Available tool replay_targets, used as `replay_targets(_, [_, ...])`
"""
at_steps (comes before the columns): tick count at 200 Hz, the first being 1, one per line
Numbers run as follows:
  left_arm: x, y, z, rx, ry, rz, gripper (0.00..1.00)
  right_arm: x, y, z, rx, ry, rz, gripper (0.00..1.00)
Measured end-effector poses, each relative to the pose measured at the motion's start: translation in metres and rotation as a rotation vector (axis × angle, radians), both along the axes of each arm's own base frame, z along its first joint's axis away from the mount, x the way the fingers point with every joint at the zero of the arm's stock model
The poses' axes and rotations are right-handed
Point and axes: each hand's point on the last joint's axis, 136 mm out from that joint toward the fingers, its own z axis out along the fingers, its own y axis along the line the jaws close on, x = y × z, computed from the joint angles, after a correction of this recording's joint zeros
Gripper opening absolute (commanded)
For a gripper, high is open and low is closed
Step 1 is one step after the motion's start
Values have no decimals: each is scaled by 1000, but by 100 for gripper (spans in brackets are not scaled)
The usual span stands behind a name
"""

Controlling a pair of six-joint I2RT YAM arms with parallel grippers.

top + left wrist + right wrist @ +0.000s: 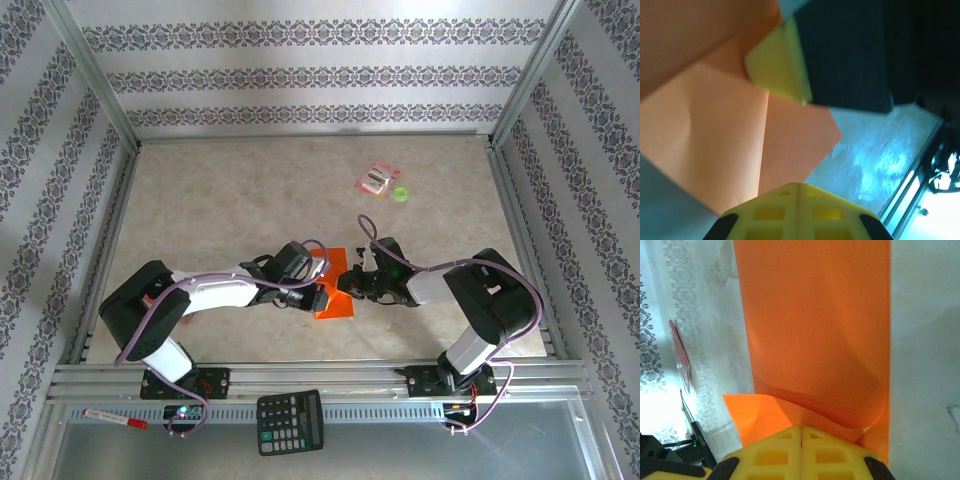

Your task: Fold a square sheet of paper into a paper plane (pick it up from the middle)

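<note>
Calculator [290,421]; orange paper [335,300] on marbled table [250,200]; patterned walls [300,75].

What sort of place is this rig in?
Probably an enclosed lab test cell: aluminium frame posts, patterned wallpaper panels on three sides, and a marble-look tabletop with a mounting rail.

Bench [200,200]: beige marbled top, aluminium frame rail [330,372] along its 6 o'clock edge. Pink-red packet [378,178] lies flat at 1 o'clock from bench centre. Small green round piece [401,193] just beside the packet, at its 4 o'clock. Black calculator [290,421] keys up on the grey metal ledge [420,450] at 6 o'clock. Red-and-white marker [115,419] on the same ledge at 7 o'clock, well apart from the calculator. Striped patterned wallpaper [300,80] at 9, 12 and 3 o'clock
</note>
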Motion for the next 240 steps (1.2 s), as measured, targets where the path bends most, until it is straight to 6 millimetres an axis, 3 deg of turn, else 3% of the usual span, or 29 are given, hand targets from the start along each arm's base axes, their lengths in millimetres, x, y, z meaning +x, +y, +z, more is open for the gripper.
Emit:
replay_targets(22, [8, 1, -11, 22, 19, 16, 0, 0, 0, 0, 0, 0, 0, 0])
replay_targets(56, [6, 4, -28, 55, 51, 14, 0, 0, 0, 0, 0, 0, 0, 0])
replay_targets(152, [5, 7, -28, 21, 33, 13, 8, 0, 0, 0, 1, 2, 1, 0])
replay_targets(204, [0, 0, -17, -35, 40, 5, 9, 0, 0, 0, 0, 0, 3, 0])
replay_targets(240, [0, 1, -22, -22, 47, 7, 9, 0, -1, 0, -1, -1, 4, 0])
